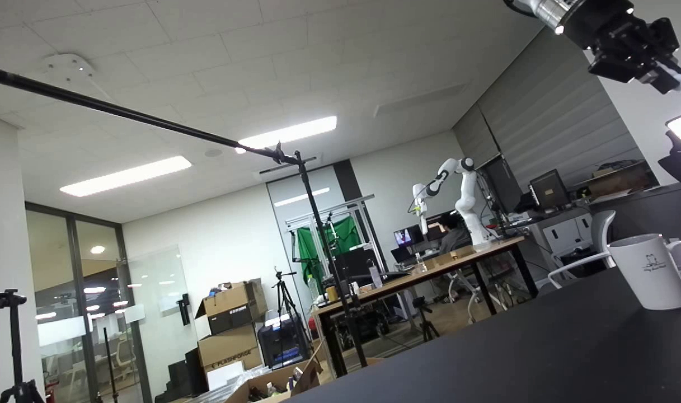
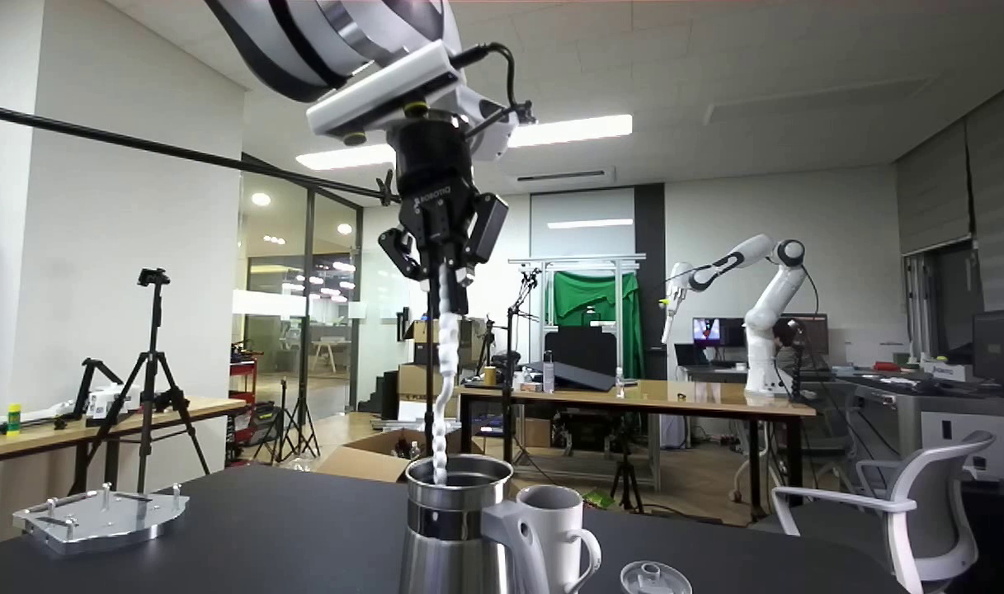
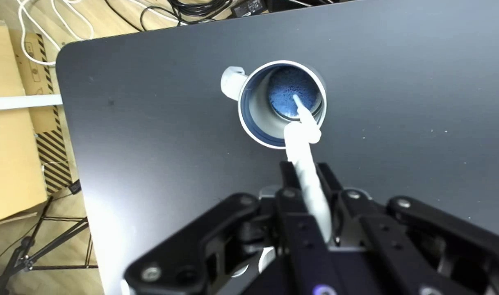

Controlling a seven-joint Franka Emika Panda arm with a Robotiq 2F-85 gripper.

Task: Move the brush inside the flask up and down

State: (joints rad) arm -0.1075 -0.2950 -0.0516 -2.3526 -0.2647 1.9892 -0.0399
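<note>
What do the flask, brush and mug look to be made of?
Flask: likely stainless steel, satin, from its silvery, streaked reflections.
Brush: perhaps satin plastic; it is white and bumpy, moulded or wrapped.
Mug: probably glazed ceramic, being smooth, opaque, white; plastic possible.

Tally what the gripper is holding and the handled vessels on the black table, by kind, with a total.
Brush, held in the gripper: 1
Silvery flask: 1
White mug: 1
Total in view: 3

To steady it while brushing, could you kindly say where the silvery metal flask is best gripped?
Probably its pale grey handle, from that side: it juts out from the upright flask, while the long, white, wavy brush enters from above.
</note>
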